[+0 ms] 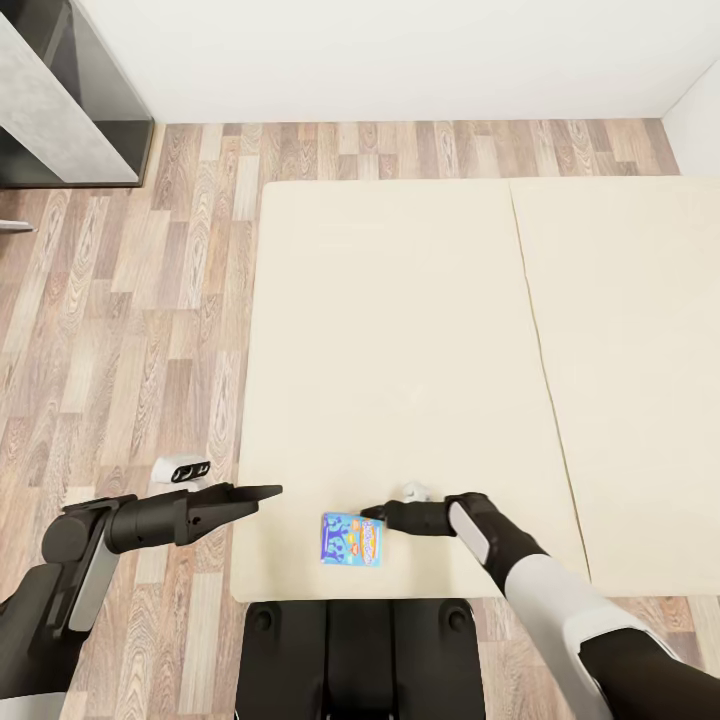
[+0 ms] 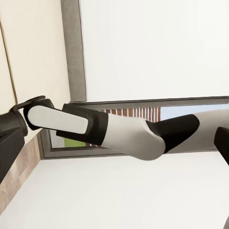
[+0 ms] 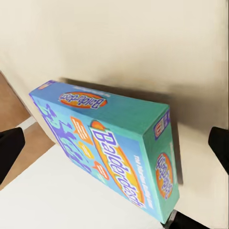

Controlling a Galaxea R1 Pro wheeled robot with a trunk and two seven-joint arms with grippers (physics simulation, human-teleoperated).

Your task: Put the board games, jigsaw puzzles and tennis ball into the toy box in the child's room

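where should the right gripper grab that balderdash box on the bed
Likely across the narrow thickness of the Balderdash box, coming from its right side where the right gripper already sits. The box lies near the bed's front edge, and the open fingers look wide enough for only that dimension.

Balderdash box [image 3: 112,143] on bed [image 3: 143,43] — jaws apart.

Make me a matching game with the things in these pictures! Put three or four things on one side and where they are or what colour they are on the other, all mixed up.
Things:
1. board game box
2. bed
3. left hand
4. right hand

Descriptions:
A. cream, wide and flat
B. blue, lying near the bed's front edge
C. at the box's corner, on the bed
D. reaching just past the bed's side edge, away from the box

Pairs: 1-B, 2-A, 3-D, 4-C
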